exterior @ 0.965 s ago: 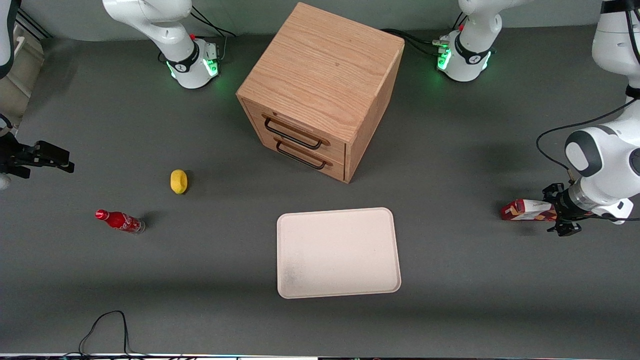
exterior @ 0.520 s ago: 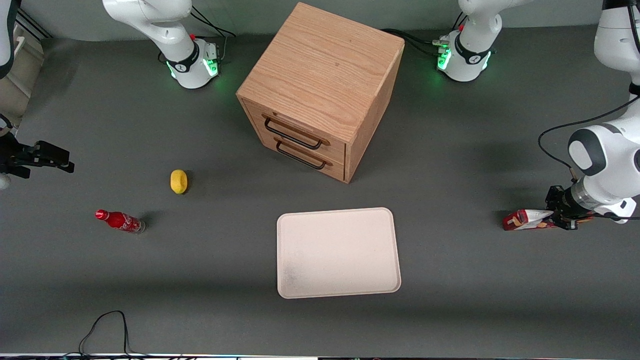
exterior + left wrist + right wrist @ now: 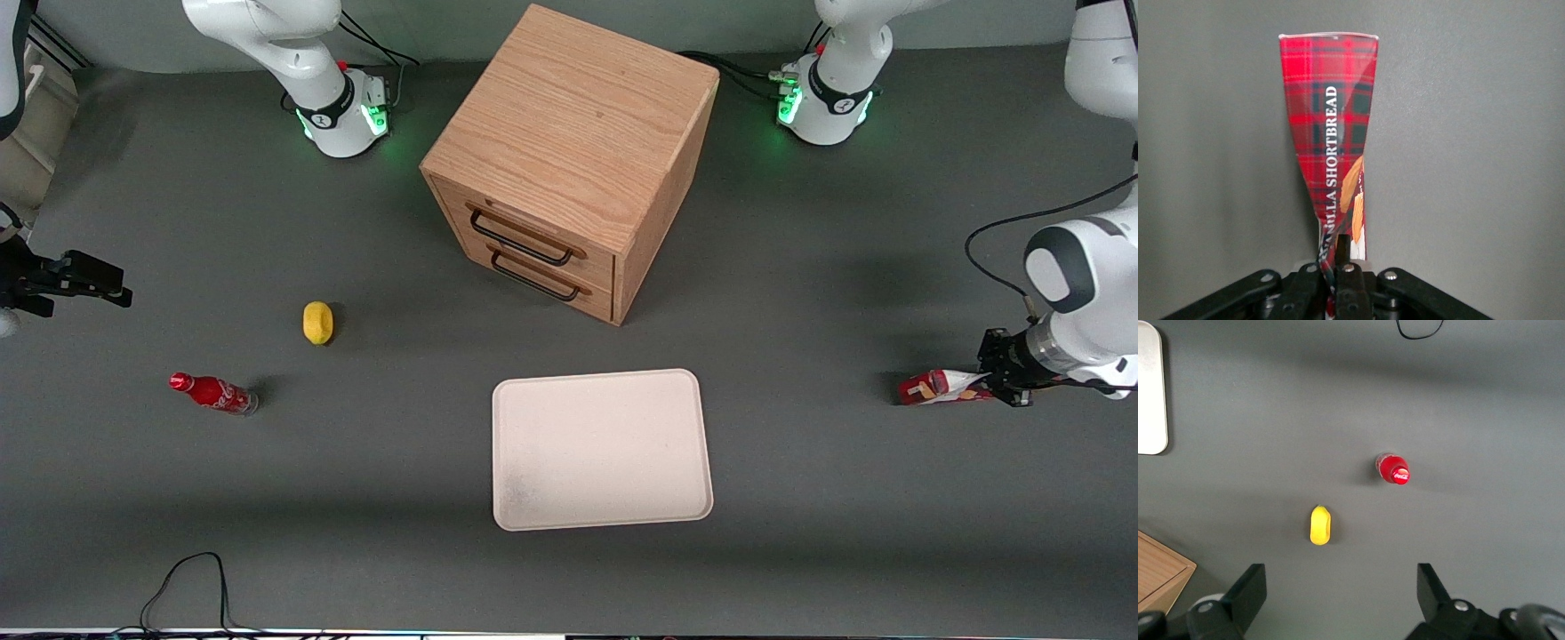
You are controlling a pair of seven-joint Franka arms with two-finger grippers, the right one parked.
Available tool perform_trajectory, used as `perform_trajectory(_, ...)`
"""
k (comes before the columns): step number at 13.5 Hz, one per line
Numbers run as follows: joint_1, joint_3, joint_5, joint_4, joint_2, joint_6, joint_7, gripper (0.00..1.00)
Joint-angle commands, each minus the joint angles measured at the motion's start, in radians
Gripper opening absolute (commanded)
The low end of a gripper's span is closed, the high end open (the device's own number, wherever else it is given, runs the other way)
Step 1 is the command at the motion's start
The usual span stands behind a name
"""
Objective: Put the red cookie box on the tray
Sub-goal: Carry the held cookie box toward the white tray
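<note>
The red cookie box [image 3: 938,388] is a slim tartan-red carton with cookie pictures, lying toward the working arm's end of the table. My left gripper [image 3: 1000,388] is shut on one end of it. In the left wrist view the red cookie box [image 3: 1331,133] stretches away from the gripper [image 3: 1338,267], and its held end is squeezed flat between the black fingers [image 3: 1353,250]. The cream-white tray [image 3: 603,449] lies flat at the table's middle, well apart from the box, with nothing on it.
A wooden two-drawer cabinet [image 3: 569,160] stands farther from the front camera than the tray. A yellow object [image 3: 317,322] and a small red cola bottle [image 3: 213,392] lie toward the parked arm's end. A black cable [image 3: 191,578] loops at the near table edge.
The gripper has closed on the box. Both have barely moved.
</note>
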Motion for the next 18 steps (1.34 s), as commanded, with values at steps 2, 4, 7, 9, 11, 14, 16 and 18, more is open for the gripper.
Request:
perform_trajectory(2,-0.004,0.005,0.005,0.181,-0.072,-0.338,0.012,0.00)
perform_trajectory(4,-0.004,0.006,0.005,0.333,-0.077,-0.533,0.012,0.00)
perform_trajectory(7,0.004,0.008,0.005,0.533,-0.089,-0.757,0.012,0.00)
perform_trajectory(9,0.004,0.009,0.007,0.598,-0.106,-0.824,0.014,0.00)
perform_trajectory(11,0.004,0.010,0.007,0.601,-0.135,-0.825,0.023,0.00)
perform_trajectory(14,-0.014,0.000,0.002,0.601,-0.140,-0.822,0.096,0.00)
perform_trajectory(16,-0.071,-0.023,-0.006,0.602,-0.140,-0.824,0.184,0.00)
perform_trajectory(18,-0.121,-0.065,-0.012,0.602,-0.140,-0.807,0.196,0.00)
